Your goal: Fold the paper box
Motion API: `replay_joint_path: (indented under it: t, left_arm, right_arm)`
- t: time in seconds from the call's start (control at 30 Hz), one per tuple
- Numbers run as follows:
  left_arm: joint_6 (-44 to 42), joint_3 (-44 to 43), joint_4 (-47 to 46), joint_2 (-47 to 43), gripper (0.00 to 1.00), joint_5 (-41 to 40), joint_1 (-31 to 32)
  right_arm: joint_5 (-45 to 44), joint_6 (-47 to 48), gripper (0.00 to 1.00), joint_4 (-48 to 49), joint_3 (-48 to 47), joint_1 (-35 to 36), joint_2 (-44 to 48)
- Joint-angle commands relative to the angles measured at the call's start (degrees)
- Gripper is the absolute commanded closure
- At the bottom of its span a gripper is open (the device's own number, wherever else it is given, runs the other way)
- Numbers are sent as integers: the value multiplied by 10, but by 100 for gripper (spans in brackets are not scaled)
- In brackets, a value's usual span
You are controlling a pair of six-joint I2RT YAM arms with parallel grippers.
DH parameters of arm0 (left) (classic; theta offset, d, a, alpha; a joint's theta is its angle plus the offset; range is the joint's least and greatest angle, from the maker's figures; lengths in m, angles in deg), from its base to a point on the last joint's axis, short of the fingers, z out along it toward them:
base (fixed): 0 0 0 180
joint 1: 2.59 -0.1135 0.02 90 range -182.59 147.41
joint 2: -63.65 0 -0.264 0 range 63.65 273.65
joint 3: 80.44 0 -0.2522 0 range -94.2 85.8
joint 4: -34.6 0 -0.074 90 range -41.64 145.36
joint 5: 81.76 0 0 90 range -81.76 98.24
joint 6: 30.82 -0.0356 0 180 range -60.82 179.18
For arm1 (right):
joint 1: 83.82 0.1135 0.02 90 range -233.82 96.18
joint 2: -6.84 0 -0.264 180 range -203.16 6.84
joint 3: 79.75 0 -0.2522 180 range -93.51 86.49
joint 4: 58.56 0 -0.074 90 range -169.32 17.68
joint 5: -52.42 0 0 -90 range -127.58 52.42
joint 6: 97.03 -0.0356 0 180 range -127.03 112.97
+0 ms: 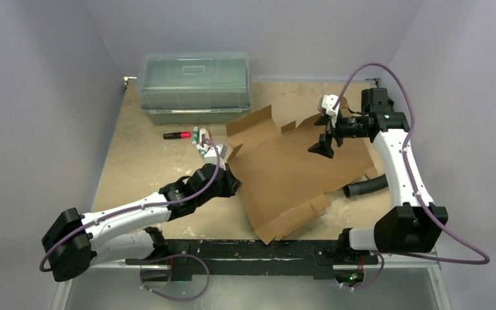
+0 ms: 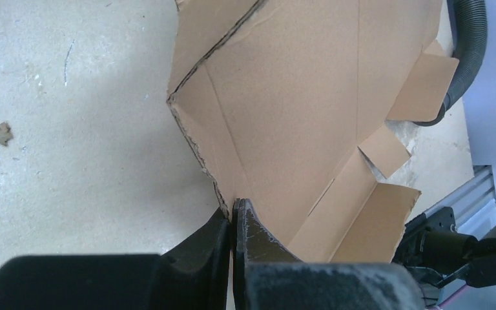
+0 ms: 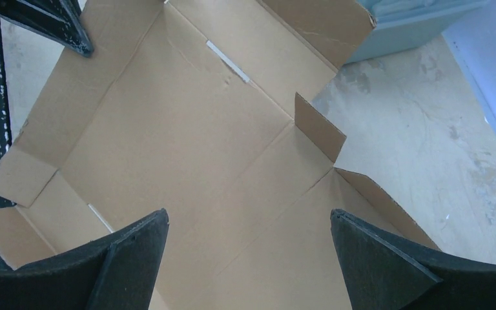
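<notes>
The paper box [image 1: 290, 174] lies unfolded on the table as a flat brown cardboard sheet, with some flaps tilted up. My left gripper [image 1: 232, 182] sits at its left edge. In the left wrist view the jaws [image 2: 234, 205] are shut, with the ragged edge of the cardboard [image 2: 297, 97] running into the seam between them. My right gripper [image 1: 323, 148] hovers above the sheet's far right part. Its fingers [image 3: 248, 219] stand wide open over the cardboard [image 3: 187, 142] with nothing between them.
A clear greenish lidded bin [image 1: 195, 87] stands at the back left. A red marker [image 1: 176, 135] and small green-and-white items [image 1: 200, 139] lie in front of it. A black hose [image 1: 365, 187] runs under the sheet's right side. A black rail [image 1: 232, 248] lines the near edge.
</notes>
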Motion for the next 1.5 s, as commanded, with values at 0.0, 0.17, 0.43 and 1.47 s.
replay_joint_path:
  t: [0.0, 0.17, 0.43, 1.47]
  left_arm:
    - [-28, -33, 9, -14, 100, 5, 6]
    - [-113, -69, 12, -3, 100, -42, 6]
    - [-324, -112, -34, 22, 100, -59, 5]
    - [-457, -128, -28, 4, 100, -66, 5]
  right_arm:
    - [3, 3, 1, -3, -30, 6, -9]
    - [-7, 35, 1, -12, -65, 8, -21]
    - [-16, 176, 1, -61, -149, 30, -61]
    - [-176, 340, 21, -136, -194, -61, -124]
